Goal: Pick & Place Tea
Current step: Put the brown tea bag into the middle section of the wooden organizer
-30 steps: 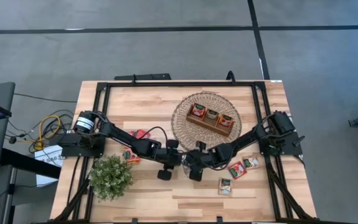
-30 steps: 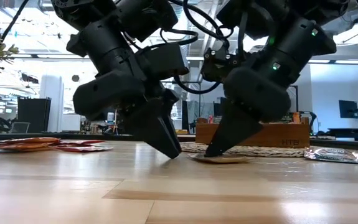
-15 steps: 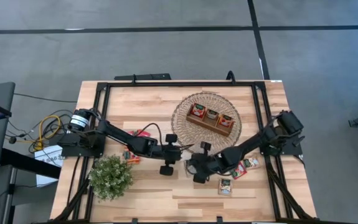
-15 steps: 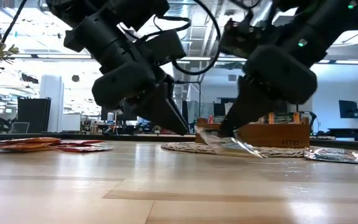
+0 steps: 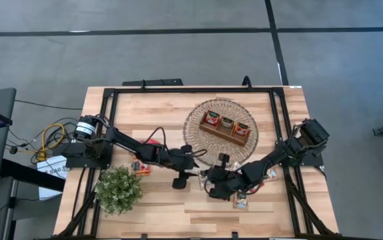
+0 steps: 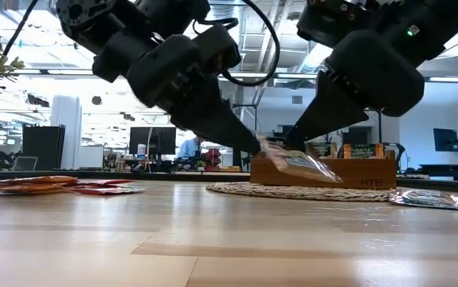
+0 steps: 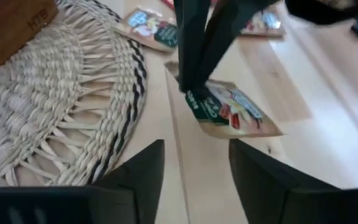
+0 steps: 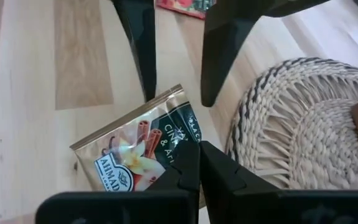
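The right gripper [image 8: 198,163], pinched shut on a tea sachet [image 8: 142,152] lifted off the tabletop near its middle, appears mid-handover to the open left gripper [image 7: 196,163], which must next close on the sachet.

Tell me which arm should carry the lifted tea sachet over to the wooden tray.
Left. The right gripper is shut on the green-and-white tea sachet and holds it off the table beside the woven mat. The left gripper hangs open just short of it, holding nothing. The wooden tray lies on that mat.
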`<move>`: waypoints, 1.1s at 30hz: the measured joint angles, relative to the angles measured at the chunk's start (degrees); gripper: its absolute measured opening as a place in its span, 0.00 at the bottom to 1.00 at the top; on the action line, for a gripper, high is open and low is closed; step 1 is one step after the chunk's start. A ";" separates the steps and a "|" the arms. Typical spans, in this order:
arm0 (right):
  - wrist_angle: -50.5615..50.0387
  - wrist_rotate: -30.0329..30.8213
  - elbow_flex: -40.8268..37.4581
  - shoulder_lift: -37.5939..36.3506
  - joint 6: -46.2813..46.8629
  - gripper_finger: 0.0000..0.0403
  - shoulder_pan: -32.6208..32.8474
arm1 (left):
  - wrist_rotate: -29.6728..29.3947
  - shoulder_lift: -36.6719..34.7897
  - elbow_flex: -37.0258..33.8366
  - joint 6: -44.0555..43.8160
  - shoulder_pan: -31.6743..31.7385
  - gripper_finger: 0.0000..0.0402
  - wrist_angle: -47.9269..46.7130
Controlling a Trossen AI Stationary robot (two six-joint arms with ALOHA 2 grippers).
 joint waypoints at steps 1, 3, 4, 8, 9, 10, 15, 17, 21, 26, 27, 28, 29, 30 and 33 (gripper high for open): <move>-0.16 0.47 0.00 0.00 0.01 0.00 0.00 | 0.97 0.00 0.00 -0.89 0.20 0.45 0.14; -0.58 1.39 0.00 0.00 0.00 0.00 0.00 | 2.35 0.00 0.00 -3.21 0.74 0.47 0.11; -0.68 1.84 0.00 0.00 0.01 0.00 0.00 | 3.11 0.00 0.00 -4.32 1.04 0.47 0.23; -1.17 2.93 0.07 -0.02 0.02 0.00 0.02 | 9.07 0.00 0.00 -7.86 2.31 0.47 1.33; -1.28 3.44 0.07 -0.02 0.00 0.00 0.06 | 9.38 0.00 0.00 -9.19 2.41 0.47 1.95; -1.29 4.32 0.07 -0.02 0.02 0.00 0.13 | 9.15 0.00 0.00 -10.76 2.51 0.47 2.87; -1.23 5.49 0.09 -0.04 0.00 0.00 0.19 | 3.67 0.03 0.00 -12.66 2.59 0.47 4.41; -1.14 5.51 0.09 -0.04 0.00 0.00 0.19 | 2.71 0.44 0.00 -11.39 2.66 0.44 5.68; -0.90 5.51 0.09 -0.04 0.00 0.00 0.19 | 2.88 2.59 0.02 -10.64 2.57 0.32 7.72; -0.83 5.43 0.09 -0.07 0.01 0.00 0.18 | 2.86 4.46 0.02 -8.89 2.46 0.10 10.21; -0.78 5.22 0.09 -0.07 0.02 0.00 0.11 | 2.81 4.46 0.02 -8.36 2.46 0.06 10.27; -0.69 4.87 0.09 -0.07 0.02 0.00 -0.02 | 2.70 4.46 0.02 -8.08 2.36 0.03 10.32; -0.66 4.34 0.09 -0.07 0.02 0.00 -0.03 | 2.53 4.46 0.02 -7.82 2.24 0.02 10.30; -0.78 4.00 0.09 -0.12 0.02 0.01 -0.03 | 2.10 4.46 0.02 -7.03 2.10 0.01 10.23; -2.91 1.34 0.11 -2.44 1.47 0.09 -0.28 | 0.36 4.46 0.02 -3.83 1.33 0.00 10.00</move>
